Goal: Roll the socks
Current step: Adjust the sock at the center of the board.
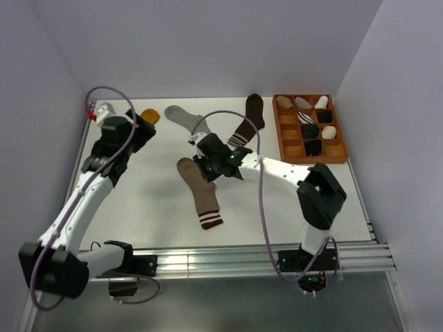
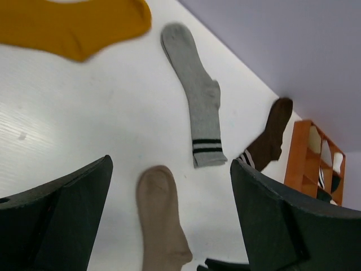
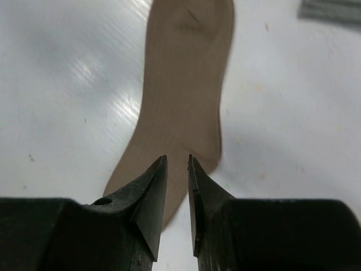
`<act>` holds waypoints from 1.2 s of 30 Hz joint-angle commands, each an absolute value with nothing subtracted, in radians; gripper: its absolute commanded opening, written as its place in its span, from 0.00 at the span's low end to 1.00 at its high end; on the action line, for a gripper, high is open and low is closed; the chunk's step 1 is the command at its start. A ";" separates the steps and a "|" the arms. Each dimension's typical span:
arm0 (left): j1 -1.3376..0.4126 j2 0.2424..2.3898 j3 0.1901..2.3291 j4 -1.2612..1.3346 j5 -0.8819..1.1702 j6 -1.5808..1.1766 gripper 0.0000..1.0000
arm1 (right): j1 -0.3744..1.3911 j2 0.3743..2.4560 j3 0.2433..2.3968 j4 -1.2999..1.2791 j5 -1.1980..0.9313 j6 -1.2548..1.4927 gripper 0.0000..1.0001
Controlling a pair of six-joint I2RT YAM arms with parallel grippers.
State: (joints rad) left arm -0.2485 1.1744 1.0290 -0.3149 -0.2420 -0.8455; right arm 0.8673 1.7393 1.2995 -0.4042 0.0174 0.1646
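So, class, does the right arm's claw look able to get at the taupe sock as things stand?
Probably yes: the right claw hangs directly over the taupe sock with nothing lying between them, though its jaws stand only slightly apart.

White tubular arms (image 1: pixel 77 206), black joints (image 1: pixel 320 197), dark wedge-shaped jaws, looping purple cables (image 1: pixel 261 207)

A robotics lab cell is indicated — a white table (image 1: pixel 152 200) is enclosed by plain lilac walls (image 1: pixel 208 41), an aluminium rail (image 1: pixel 221 261) is mounted at 6 o'clock, an orange compartment tray (image 1: pixel 313 159) at 2 o'clock.
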 commanded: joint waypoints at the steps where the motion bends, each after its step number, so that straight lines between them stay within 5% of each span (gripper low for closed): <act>1: -0.198 1.060 0.997 -0.442 -0.255 -0.749 0.93 | 0.876 1.822 1.397 -0.348 -0.041 0.011 0.29; 8: -0.156 0.855 0.835 -0.377 -0.256 -0.649 0.93 | 0.876 2.060 1.571 -0.374 -0.002 -0.072 0.29; 15: -0.153 0.868 0.802 -0.353 -0.226 -0.637 0.93 | 0.824 2.099 1.520 -0.406 0.116 0.089 0.27; 23: -0.144 0.874 0.795 -0.342 -0.196 -0.623 0.93 | 0.684 1.922 1.227 -0.469 0.256 0.426 0.22; 31: -0.120 0.893 0.799 -0.342 -0.160 -0.623 0.92 | 0.710 1.597 1.054 -0.307 0.215 0.367 0.25; 36: -0.115 0.894 0.795 -0.342 -0.138 -0.624 0.92 | 0.745 1.565 0.993 -0.322 0.131 0.362 0.28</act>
State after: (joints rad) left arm -0.1211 0.8967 0.7929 -0.3782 -0.1715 -0.6426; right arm 0.7376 1.5822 1.0328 -0.3481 0.1730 0.3592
